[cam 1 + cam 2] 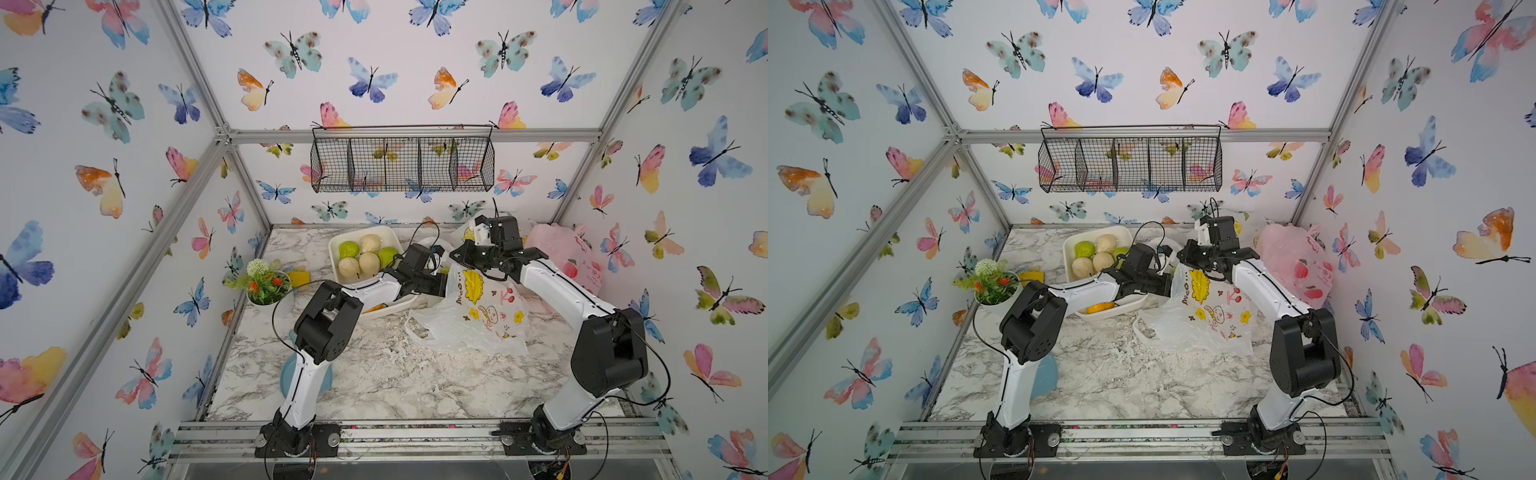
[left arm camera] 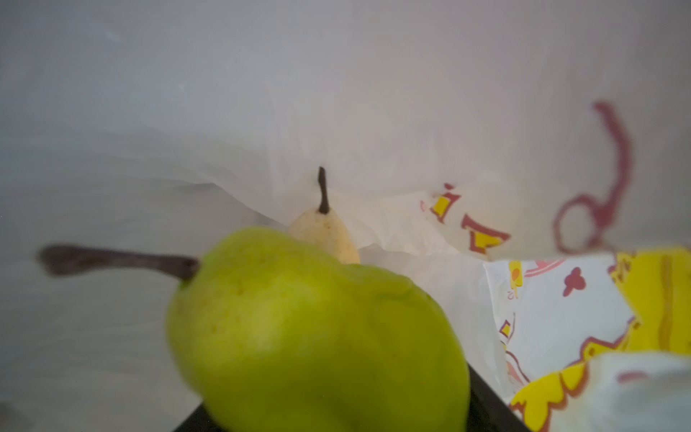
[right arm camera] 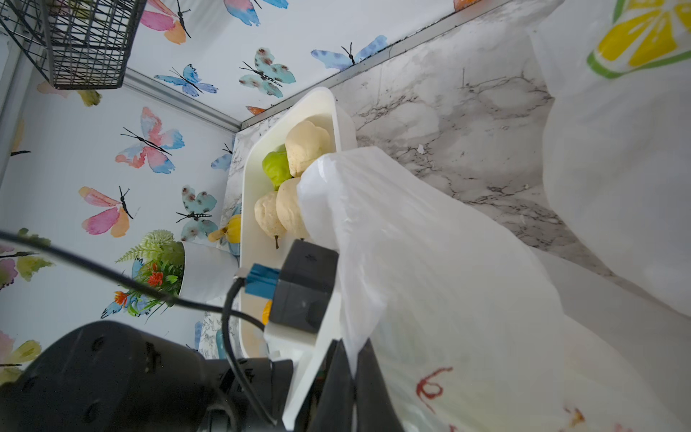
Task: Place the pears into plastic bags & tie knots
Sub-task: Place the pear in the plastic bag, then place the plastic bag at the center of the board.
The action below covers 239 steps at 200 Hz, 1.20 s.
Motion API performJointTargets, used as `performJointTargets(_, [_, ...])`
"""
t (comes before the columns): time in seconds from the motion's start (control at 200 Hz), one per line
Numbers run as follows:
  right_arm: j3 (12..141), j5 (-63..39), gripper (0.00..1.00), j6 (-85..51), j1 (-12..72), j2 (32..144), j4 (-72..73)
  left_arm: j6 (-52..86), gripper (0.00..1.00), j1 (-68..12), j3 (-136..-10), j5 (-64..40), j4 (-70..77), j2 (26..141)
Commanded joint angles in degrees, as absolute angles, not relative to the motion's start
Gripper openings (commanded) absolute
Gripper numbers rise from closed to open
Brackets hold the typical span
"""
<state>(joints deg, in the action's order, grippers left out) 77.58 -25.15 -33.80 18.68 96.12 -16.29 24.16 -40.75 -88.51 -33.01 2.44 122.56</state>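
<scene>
Where it shows bare, I find the worktop (image 1: 374, 382) smooth and marble-veined. On it slumps the bunny-print bag (image 1: 478, 328), thin, crinkled, translucent film, its mouth raised just beside the tray (image 1: 331, 257). That tray is white, glossy and round-cornered, and it holds lumpy cream and green pears (image 1: 369, 262). The right gripper (image 3: 351, 355) is pinched flat on the bag's rim film. The left gripper (image 1: 436, 286) reaches into the mouth; I cannot tell how its jaws stand. Inside the bag, a smooth green pear (image 2: 318, 329) sits close to the wrist camera, with a speckled cream pear (image 2: 325, 235) behind it.
</scene>
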Motion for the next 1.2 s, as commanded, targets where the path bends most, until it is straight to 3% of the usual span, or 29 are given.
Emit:
performJointTargets(0.0, [78.9,-24.3,0.06,-32.9,18.3,95.0,-17.1,21.6,0.83,-42.1,-90.0,-40.1,4.3,122.0])
performJointTargets(0.08, [79.3,-24.3,0.06,-32.8,18.3,95.1,-17.3,18.0,0.98,-41.8,-89.3,-40.9,1.3,120.7])
performJointTargets(0.14, [79.9,-24.3,0.06,-32.6,18.3,95.2,-17.5,15.2,1.00,-40.8,-86.9,-41.6,0.0,118.6])
performJointTargets(0.44, [81.0,-23.6,0.06,-31.6,18.1,96.1,-17.9,15.3,0.94,-36.0,-74.9,-42.4,-3.8,101.9])
performJointTargets(0.681, [80.0,-22.5,0.06,-29.5,18.0,96.1,-19.5,20.6,0.92,-29.4,-63.5,-30.0,-12.1,86.5])
performJointTargets(0.881, [79.8,-23.1,0.06,-29.3,18.0,96.7,-19.4,34.8,0.93,-33.4,-46.8,-22.1,-6.5,74.5])
performJointTargets(1.021, [80.1,-23.6,0.06,-29.7,18.0,97.0,-18.8,42.4,0.91,-35.3,-36.3,-21.0,5.4,73.6])
performJointTargets(1.191, [80.6,-24.0,0.06,-29.6,18.0,97.2,-19.6,44.6,0.87,-36.8,-34.8,-19.5,13.4,80.8])
